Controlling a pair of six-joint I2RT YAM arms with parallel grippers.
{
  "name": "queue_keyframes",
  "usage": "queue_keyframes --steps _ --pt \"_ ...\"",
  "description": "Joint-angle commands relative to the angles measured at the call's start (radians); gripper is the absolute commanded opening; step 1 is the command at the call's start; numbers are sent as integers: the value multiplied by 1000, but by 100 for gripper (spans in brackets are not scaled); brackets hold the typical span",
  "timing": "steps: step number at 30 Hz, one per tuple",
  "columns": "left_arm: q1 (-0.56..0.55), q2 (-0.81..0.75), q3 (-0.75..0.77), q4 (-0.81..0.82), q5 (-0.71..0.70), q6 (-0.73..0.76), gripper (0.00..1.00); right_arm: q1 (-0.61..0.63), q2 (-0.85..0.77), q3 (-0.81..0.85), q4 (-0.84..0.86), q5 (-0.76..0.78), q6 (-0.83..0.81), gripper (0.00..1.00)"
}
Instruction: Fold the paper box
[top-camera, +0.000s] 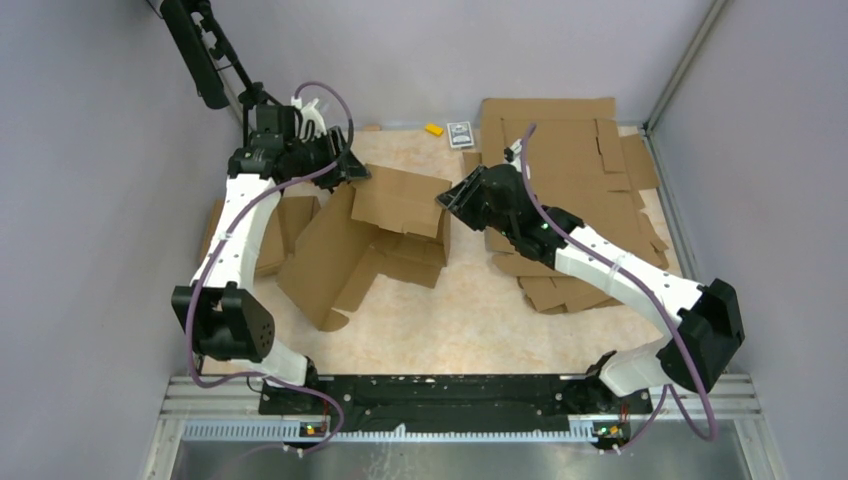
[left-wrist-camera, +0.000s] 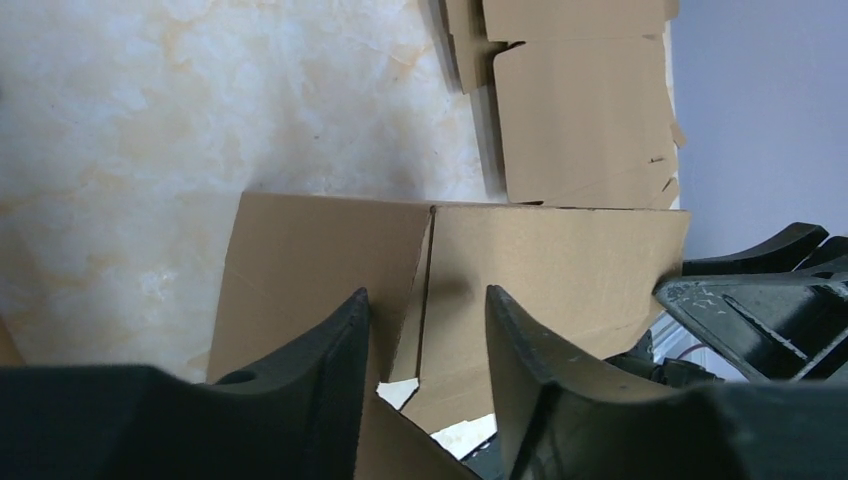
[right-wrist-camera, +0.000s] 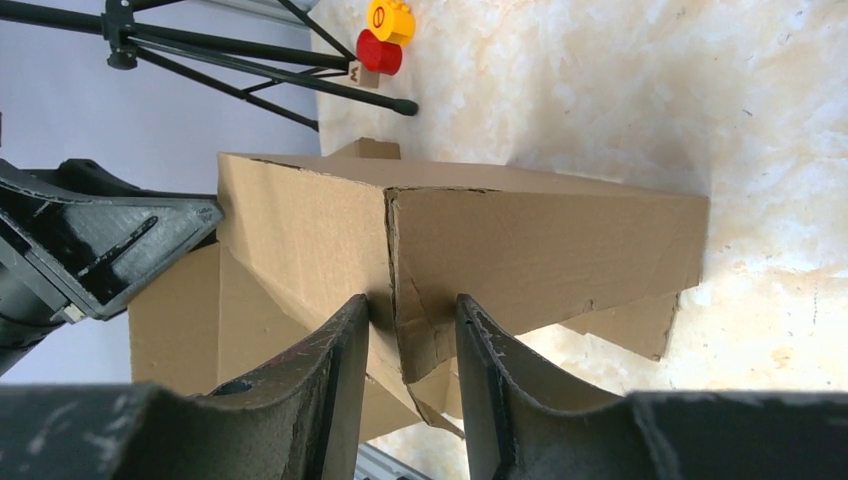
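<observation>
The paper box (top-camera: 340, 250) lies mid-table, partly folded, with one panel raised at its far end. My left gripper (top-camera: 350, 165) is at that panel's far left corner. In the left wrist view its jaws (left-wrist-camera: 427, 300) stand apart and straddle a creased edge of the box (left-wrist-camera: 560, 260). My right gripper (top-camera: 450, 197) is at the panel's right end. In the right wrist view its jaws stand apart around a folded corner flap of the box (right-wrist-camera: 540, 240).
A pile of slotted cardboard sheets (top-camera: 580, 150) fills the back right and shows in the left wrist view (left-wrist-camera: 580, 110). Smaller cardboard pieces (top-camera: 275, 235) lie at the left. A yellow block (top-camera: 433, 129) and a small dark box (top-camera: 460, 133) sit by the back wall. A tripod (top-camera: 200, 50) stands at the back left.
</observation>
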Motion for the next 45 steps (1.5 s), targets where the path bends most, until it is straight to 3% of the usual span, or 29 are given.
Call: queue_keyframes --steps 1,5,8,31,45 --pt "-22 -25 -23 -8 61 16 42 12 15 54 45 -24 -19 35" --pt "-30 -17 -20 -6 97 2 32 17 17 55 49 -36 -18 35" --pt "-37 -15 -20 -10 121 -5 30 26 9 56 45 -33 -17 35" --pt "-131 -76 -42 -82 72 0 31 127 -159 -15 -59 39 -3 35" --pt "-193 -37 -63 -30 56 59 35 131 -275 -83 -189 123 -181 35"
